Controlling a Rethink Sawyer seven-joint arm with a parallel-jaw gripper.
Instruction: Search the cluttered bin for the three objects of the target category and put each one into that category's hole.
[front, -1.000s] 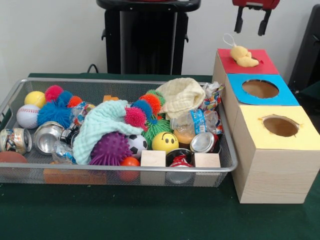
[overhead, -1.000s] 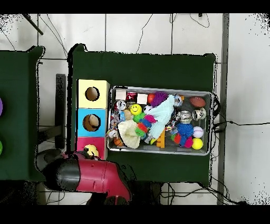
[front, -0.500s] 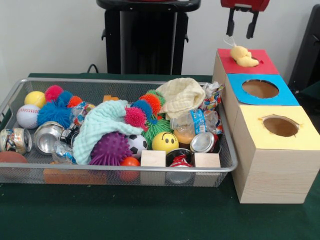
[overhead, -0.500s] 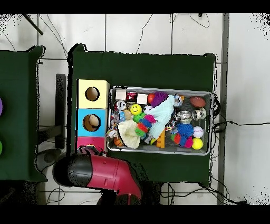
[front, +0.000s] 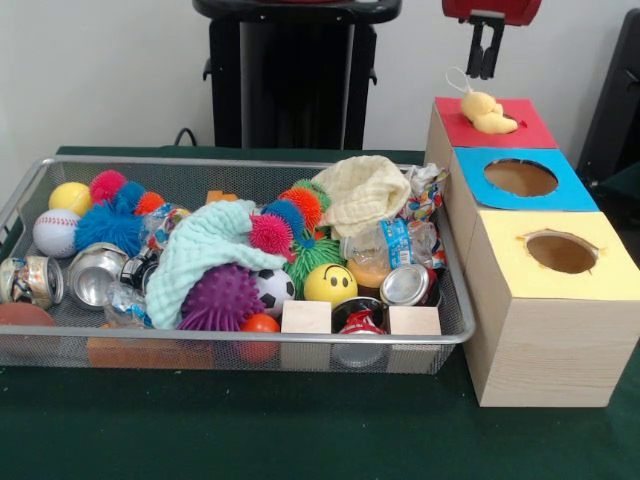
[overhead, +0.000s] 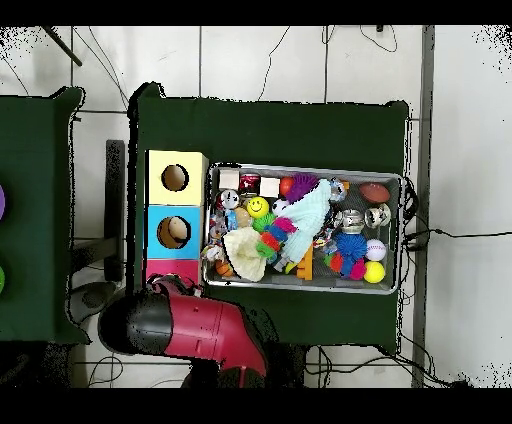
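Observation:
A small yellow plush toy (front: 487, 110) lies on the red top (front: 525, 128) of the farthest wooden box, over its hole. My gripper (front: 485, 62) hangs a short way above the toy, apart from it, fingers pressed together and shut with nothing seen between them. In the overhead view the red arm (overhead: 190, 325) covers that corner and hides the toy. The wire bin (front: 20, 195) holds spiky balls, a smiley ball (front: 330, 283), cloths, cans and wooden blocks.
Beside the bin stand the blue-topped box with its round hole (front: 520, 178) and the yellow-topped box with its hole (front: 561, 252). In the overhead view the bin (overhead: 300, 167) lies right of the boxes (overhead: 175, 178). A black stand (front: 295, 70) rises behind the bin.
The gripper shifted a little left above the red box, and its fingers went from open to shut. The plush toy and the bin's contents stayed put.

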